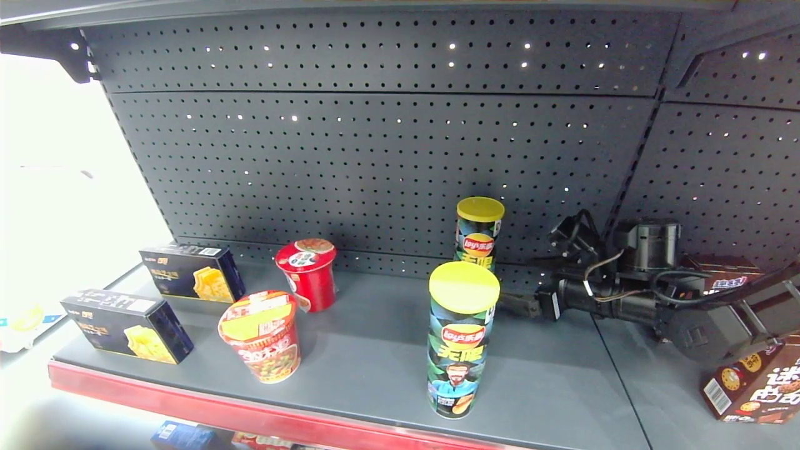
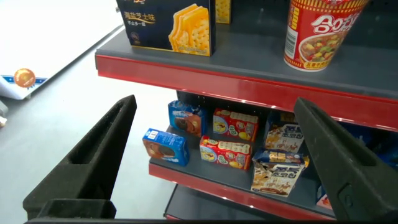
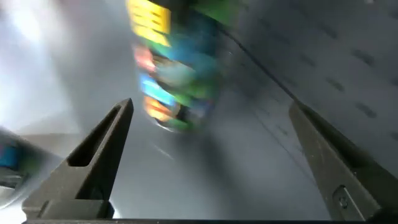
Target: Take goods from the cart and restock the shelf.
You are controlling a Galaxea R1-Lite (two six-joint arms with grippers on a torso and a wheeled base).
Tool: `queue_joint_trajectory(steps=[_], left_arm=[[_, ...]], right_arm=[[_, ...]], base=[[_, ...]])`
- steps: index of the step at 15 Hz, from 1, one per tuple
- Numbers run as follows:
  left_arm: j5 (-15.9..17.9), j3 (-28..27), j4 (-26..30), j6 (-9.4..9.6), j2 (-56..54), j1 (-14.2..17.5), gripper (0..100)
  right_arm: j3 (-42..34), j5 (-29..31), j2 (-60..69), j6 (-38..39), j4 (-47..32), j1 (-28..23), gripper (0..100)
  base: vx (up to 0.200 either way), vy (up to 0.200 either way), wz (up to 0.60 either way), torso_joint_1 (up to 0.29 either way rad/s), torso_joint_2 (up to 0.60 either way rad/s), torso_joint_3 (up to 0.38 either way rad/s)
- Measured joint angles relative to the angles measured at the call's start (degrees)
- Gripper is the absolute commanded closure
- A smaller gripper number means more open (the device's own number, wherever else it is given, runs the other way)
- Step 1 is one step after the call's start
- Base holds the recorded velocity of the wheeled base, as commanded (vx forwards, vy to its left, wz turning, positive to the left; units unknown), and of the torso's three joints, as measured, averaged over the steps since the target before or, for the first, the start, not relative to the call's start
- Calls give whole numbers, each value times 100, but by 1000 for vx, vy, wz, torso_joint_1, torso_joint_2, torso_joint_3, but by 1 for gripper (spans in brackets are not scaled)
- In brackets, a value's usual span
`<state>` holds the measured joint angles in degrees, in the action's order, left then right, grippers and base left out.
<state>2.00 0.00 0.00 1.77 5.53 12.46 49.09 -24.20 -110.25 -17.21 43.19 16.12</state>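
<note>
Black right hand (image 1: 515, 304): fingers spread wide, gripping nothing, low on the shelf (image 1: 375, 356) just beside the rear chip can (image 1: 479, 234). In its own wrist view that can is a blur ahead of the parted fingers, and we cannot tell whether it is touched. Black left hand (image 2: 216, 102): also wide and empty, out in front of the shelf's red front edge and below it.

We count on the shelf:
- Chip cans, yellow-lidded, upright: two. The rear one stands by the back panel (image 1: 375, 156), the front chip can (image 1: 462, 340) near the front edge.
- Noodle cups, red: two, left of the cans. These are the rear noodle cup (image 1: 308, 273) and the front noodle cup (image 1: 262, 334).
- Cracker boxes, dark: two at the left end, the rear cracker box (image 1: 194, 272) and the front cracker box (image 1: 128, 325).
- Brown boxes: two at the right. The near brown box (image 1: 756, 381) is by the front edge, the far brown box (image 1: 719, 275) partly hidden behind the arm.

Surface: grey deck, dark perforated back panel, pale floor (image 2: 56, 124) to the left.

The lower shelf (image 2: 186, 176) holds two blue boxes (image 2: 165, 146), two red boxes (image 2: 235, 124) and pale packets (image 2: 280, 177), their number unclear to us.
</note>
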Motion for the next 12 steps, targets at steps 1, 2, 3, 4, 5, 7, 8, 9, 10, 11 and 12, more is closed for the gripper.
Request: queue_joint_trajectory(steps=[1,2,3,4,5,7,8,9,10,11,12], left_arm=[[0,0,0,0,0,2,0],[2,0,0,0,0,2,0],[0,0,0,0,0,2,0],[2,0,0,0,0,2,0],[2,0,0,0,0,2,0],[0,0,0,0,0,2,0],[0,0,0,0,0,0,0],[2,0,0,0,0,2,0],[2,0,0,0,0,2,0],[2,0,0,0,0,2,0],[2,0,0,0,0,2,0]], right_arm=[[-1,280,38,15,-48,-46,0],[-9,527,63,39,-102,-68,0],[-9,611,79,85,-137,-93,0],[7,644,85,172,-143,-116,0],[62,694,88,279,-140,-132,0],[212,861,72,397,-134,-118,0],[252,907,69,408,-132,-113,0],[276,951,80,411,-132,-110,0],[291,1000,102,411,-132,-107,0],[295,1050,140,408,-129,-102,0],[302,1137,196,406,-127,-102,0]], base=[[0,0,0,0,0,0],[0,0,0,0,0,0],[0,0,0,0,0,0],[0,0,0,0,0,0],[0,0,0,0,0,0],[0,0,0,0,0,0],[0,0,0,0,0,0],[0,0,0,0,0,0],[0,0,0,0,0,0],[0,0,0,0,0,0],[0,0,0,0,0,0]])
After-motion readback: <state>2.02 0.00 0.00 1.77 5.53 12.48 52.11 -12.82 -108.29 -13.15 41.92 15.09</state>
